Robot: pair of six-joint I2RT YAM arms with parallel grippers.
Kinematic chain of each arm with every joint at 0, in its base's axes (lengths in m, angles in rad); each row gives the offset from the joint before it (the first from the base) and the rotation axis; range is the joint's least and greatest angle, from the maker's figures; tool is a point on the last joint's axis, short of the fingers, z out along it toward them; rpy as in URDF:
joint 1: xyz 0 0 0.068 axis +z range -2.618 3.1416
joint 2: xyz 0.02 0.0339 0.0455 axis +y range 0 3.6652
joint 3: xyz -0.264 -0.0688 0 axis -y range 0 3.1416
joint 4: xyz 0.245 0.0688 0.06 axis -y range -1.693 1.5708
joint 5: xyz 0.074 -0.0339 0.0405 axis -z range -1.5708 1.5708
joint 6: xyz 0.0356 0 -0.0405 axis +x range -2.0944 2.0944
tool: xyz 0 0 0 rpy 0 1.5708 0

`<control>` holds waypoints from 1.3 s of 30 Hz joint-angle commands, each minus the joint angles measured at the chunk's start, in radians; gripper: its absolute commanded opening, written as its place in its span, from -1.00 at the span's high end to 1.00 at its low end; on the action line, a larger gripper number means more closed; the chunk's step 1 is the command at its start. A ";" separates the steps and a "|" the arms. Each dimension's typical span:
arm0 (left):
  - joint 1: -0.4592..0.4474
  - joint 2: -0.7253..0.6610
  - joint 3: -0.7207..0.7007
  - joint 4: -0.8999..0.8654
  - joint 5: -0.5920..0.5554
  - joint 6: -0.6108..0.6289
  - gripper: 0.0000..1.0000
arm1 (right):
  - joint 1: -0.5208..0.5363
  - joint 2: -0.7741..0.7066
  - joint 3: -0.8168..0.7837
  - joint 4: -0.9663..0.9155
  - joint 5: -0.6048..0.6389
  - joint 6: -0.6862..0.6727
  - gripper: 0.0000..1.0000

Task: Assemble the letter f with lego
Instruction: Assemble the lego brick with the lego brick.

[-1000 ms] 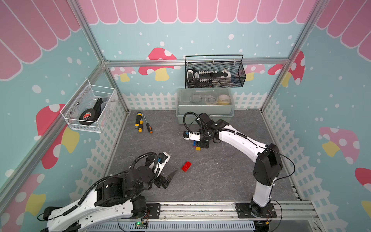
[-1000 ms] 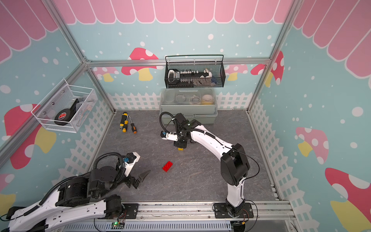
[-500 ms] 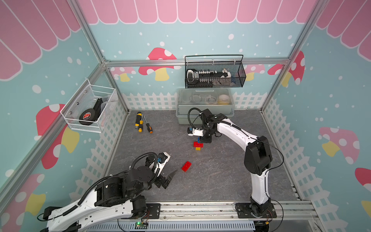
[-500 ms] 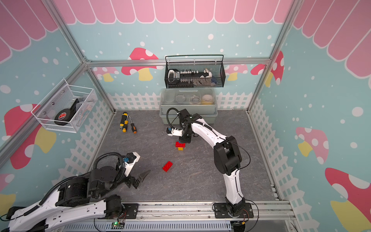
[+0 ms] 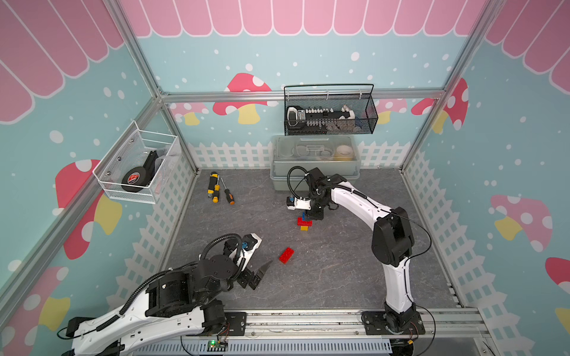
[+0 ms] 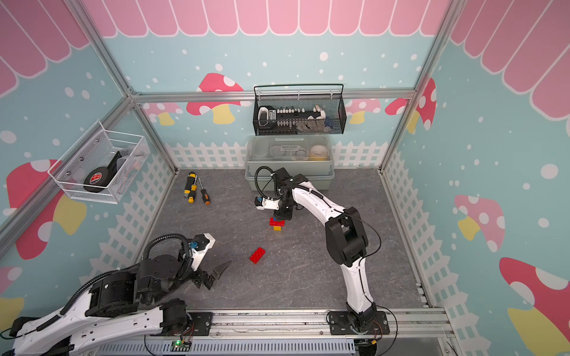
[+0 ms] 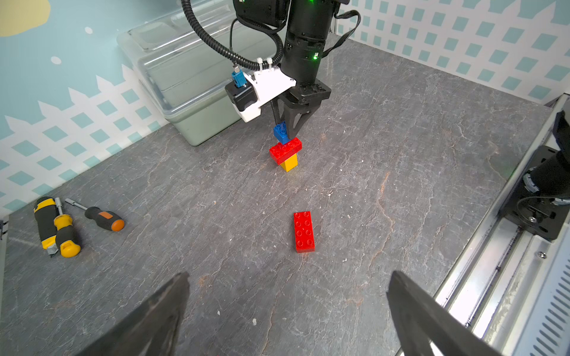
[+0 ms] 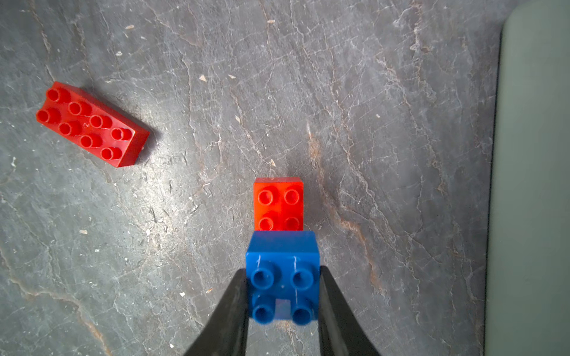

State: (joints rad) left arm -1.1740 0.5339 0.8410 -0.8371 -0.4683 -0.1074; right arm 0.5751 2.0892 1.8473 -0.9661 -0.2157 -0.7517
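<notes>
My right gripper [image 8: 283, 272] is shut on the blue lego brick [image 8: 283, 277], one finger on each side. It holds the blue brick [image 7: 280, 132] over one end of a red oblong brick [image 7: 285, 149] that sits on the yellow brick [image 7: 290, 163]. I cannot tell whether blue and red touch. The red brick's other end [image 8: 278, 205] shows four bare studs. In both top views this stack [image 5: 304, 223] [image 6: 277, 224] stands mid-floor. A second red brick [image 5: 286, 255] [image 7: 304, 231] lies loose nearer the front. My left gripper [image 7: 290, 274] [image 5: 262, 271] stands open and empty, front left of it.
Orange-and-black and yellow-handled screwdrivers [image 5: 220, 192] lie at the back left. A grey lidded box [image 5: 314, 160] stands against the back wall just behind the right arm, with a black wire basket [image 5: 330, 111] above it. A white wire basket [image 5: 138, 166] hangs on the left wall.
The right arm's elbow has swung left, and its gripper has stayed over the stack with the blue brick in it. The left arm has not moved.
</notes>
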 commanded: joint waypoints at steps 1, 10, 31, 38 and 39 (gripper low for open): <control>-0.005 -0.002 0.020 -0.020 -0.009 0.013 -0.99 | -0.001 0.023 0.033 -0.038 -0.038 -0.035 0.33; -0.004 -0.002 0.021 -0.020 -0.009 0.012 -0.98 | 0.002 0.043 0.040 -0.044 -0.032 -0.034 0.33; -0.004 -0.002 0.021 -0.020 -0.009 0.012 -0.98 | 0.007 0.082 0.059 -0.059 -0.007 -0.038 0.33; -0.005 -0.003 0.021 -0.020 -0.009 0.013 -0.99 | 0.010 0.095 0.069 -0.069 -0.002 -0.037 0.33; -0.005 -0.003 0.021 -0.020 -0.009 0.012 -0.98 | 0.011 0.097 0.070 -0.069 -0.002 -0.038 0.33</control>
State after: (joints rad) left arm -1.1740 0.5339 0.8410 -0.8371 -0.4683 -0.1074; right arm 0.5777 2.1571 1.8977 -0.9997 -0.2100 -0.7547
